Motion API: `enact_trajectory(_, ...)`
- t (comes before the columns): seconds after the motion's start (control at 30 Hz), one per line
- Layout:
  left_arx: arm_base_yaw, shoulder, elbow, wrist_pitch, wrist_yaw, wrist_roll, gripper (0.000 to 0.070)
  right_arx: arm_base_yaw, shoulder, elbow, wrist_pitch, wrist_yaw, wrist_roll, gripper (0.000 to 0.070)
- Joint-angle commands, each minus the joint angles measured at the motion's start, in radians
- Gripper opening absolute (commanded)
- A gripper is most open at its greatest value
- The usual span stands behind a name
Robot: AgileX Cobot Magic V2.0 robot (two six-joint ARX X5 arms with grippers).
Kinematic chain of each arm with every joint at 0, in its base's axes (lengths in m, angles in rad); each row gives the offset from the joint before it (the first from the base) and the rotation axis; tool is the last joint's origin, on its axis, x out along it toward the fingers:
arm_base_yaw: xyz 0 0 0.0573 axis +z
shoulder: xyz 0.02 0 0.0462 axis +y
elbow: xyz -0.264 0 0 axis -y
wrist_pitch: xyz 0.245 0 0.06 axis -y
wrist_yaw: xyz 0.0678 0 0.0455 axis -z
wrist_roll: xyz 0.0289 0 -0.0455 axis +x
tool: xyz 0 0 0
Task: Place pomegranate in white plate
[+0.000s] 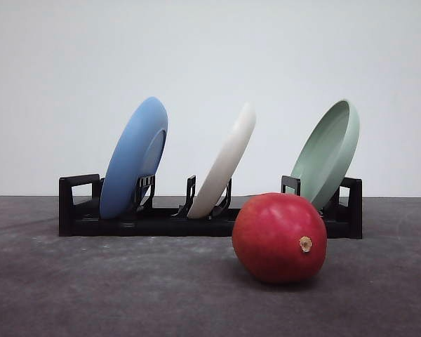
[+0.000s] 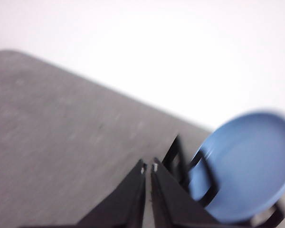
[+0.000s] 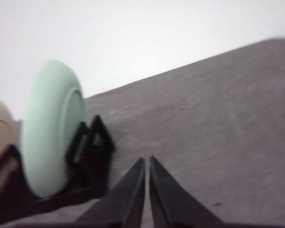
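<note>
Left gripper (image 2: 148,167) and right gripper (image 3: 147,160): both clenched, empty. Pomegranate (image 1: 279,238) lies on table (image 1: 91,288), before rack (image 1: 161,223) holding white plate (image 1: 224,163); its position relative to either gripper is indeterminable.

No readable txt, labels or nos. on anything

Bright even light, sharp front, blurred wrist views
</note>
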Motion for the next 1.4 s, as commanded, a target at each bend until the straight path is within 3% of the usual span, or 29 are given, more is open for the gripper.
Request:
enact_trajectory(0.0, -0.001, -0.001, 0.01, 0.013, 0.002, -0.108, 0.0, 0.0, -0.003, 0.024, 0.01, -0.027, 0.108, 0.0009)
enact_trajectory(0.2, -0.001, 0.003, 0.118, -0.095, 0.007, -0.151, 0.0002, 0.0, -0.001, 0.133, -0.035, -0.137, 0.113, 0.0006)
enact_trajectory(0.33, -0.001, 0.03, 0.226, -0.245, 0.052, -0.091, 0.0002, 0.0, 0.015, 0.237, -0.161, -0.173, 0.102, 0.0005)
enact_trajectory(0.5, -0.001, 0.118, 0.359, -0.44, 0.163, -0.01, 0.0002, 0.001, 0.099, 0.377, -0.359, -0.255, -0.014, 0.0005)
enact_trajectory(0.63, -0.001, 0.228, 0.457, -0.575, 0.222, 0.1, 0.0002, 0.001, 0.208, 0.472, -0.494, -0.307, -0.146, 0.0005)
enact_trajectory(0.73, -0.002, 0.328, 0.526, -0.648, 0.262, 0.18, 0.0002, 0.004, 0.292, 0.522, -0.55, -0.314, -0.233, 0.0005)
enact_trajectory(0.83, -0.011, 0.428, 0.588, -0.699, 0.285, 0.249, 0.0002, 0.031, 0.349, 0.542, -0.55, -0.313, -0.268, 0.0005)
enact_trajectory(0.93, -0.061, 0.513, 0.639, -0.697, 0.284, 0.265, 0.0003, 0.086, 0.386, 0.542, -0.539, -0.3, -0.283, 0.0005)
enact_trajectory(1.17, -0.271, 0.683, 0.751, -0.694, 0.223, 0.375, 0.0002, 0.231, 0.423, 0.542, -0.524, -0.272, -0.311, 0.0005)
enact_trajectory(1.37, -0.406, 0.784, 0.823, -0.695, 0.161, 0.458, 0.0003, 0.277, 0.437, 0.542, -0.521, -0.273, -0.311, 0.0006)
